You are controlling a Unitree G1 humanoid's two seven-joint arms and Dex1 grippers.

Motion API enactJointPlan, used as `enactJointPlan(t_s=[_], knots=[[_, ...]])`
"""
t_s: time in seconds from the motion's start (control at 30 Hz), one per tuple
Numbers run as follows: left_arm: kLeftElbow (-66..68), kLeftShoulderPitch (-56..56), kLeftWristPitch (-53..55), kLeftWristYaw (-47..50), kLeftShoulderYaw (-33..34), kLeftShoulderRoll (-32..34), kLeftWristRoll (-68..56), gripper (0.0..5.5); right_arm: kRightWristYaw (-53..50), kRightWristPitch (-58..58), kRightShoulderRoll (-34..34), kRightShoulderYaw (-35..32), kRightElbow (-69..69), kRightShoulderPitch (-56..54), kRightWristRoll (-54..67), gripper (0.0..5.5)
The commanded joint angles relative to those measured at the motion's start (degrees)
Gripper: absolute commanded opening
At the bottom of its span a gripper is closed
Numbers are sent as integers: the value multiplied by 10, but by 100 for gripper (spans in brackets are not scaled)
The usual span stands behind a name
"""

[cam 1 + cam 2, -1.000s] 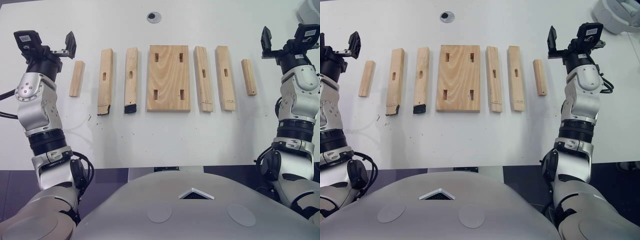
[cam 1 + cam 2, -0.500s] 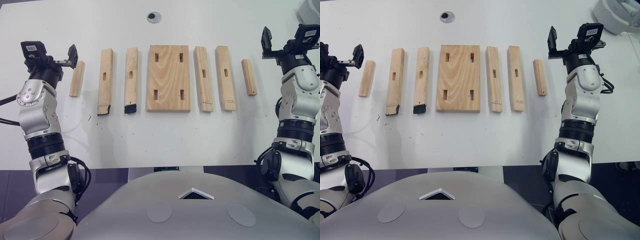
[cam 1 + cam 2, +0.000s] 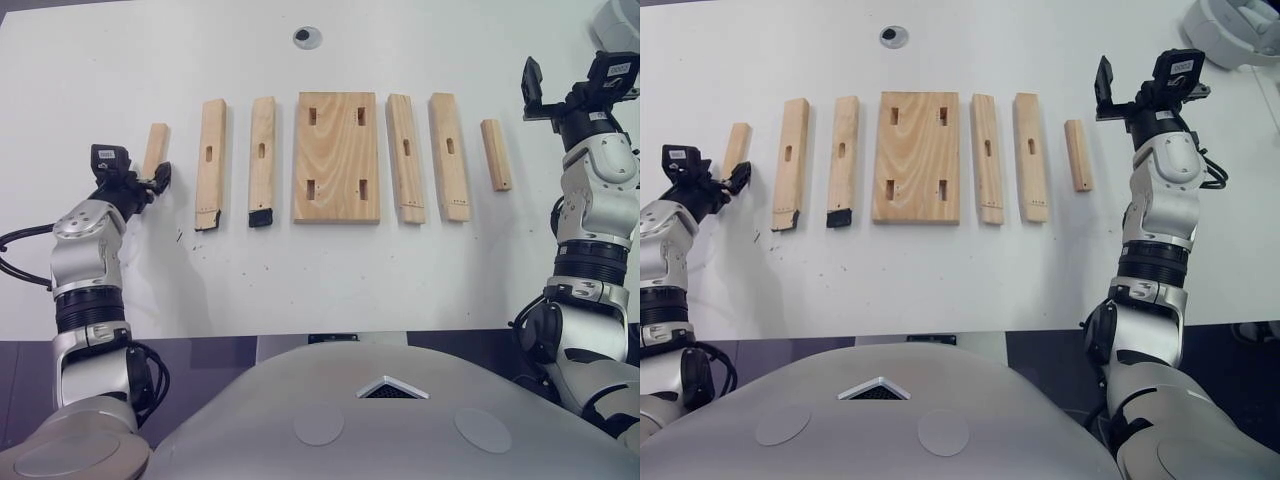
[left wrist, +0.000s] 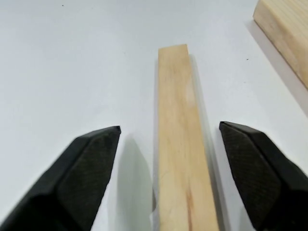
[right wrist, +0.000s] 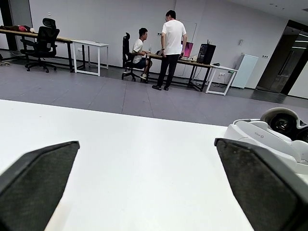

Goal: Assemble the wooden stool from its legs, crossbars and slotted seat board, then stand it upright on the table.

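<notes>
A: Table [image 3: 320, 270] check: board [image 3: 337, 157] flat mid-row, untouched. Moved anything?
B: Dropped to far-left crossbar [image 4: 180, 144] with left claw [image 4: 169, 127], spread wide astride it, no contact. Kept right claw [image 5: 147, 142] raised, spread too. Looks like first pick starting.

The white tabletop [image 3: 300, 270] is carrying the slotted seat board [image 3: 337, 157], with four legs [image 3: 211, 163] and two outer crossbars [image 3: 154, 145] lying flat beside it.

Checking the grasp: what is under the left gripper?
Under the left gripper lies the short crossbar, flat on the table between its open jaws, untouched. Its near end is hidden.
</notes>
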Motion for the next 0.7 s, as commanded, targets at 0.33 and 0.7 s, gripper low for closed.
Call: enactJointPlan(t_s=[0.33, 0.7], knots=[[-7, 62, 7, -12, -33, 12, 27, 148, -13, -1, -8, -4, -3, 5, -7, 527], [-236, -95, -55, -25, -46, -52, -60, 130, 63, 190, 59, -44, -127, -92, 264, 527]])
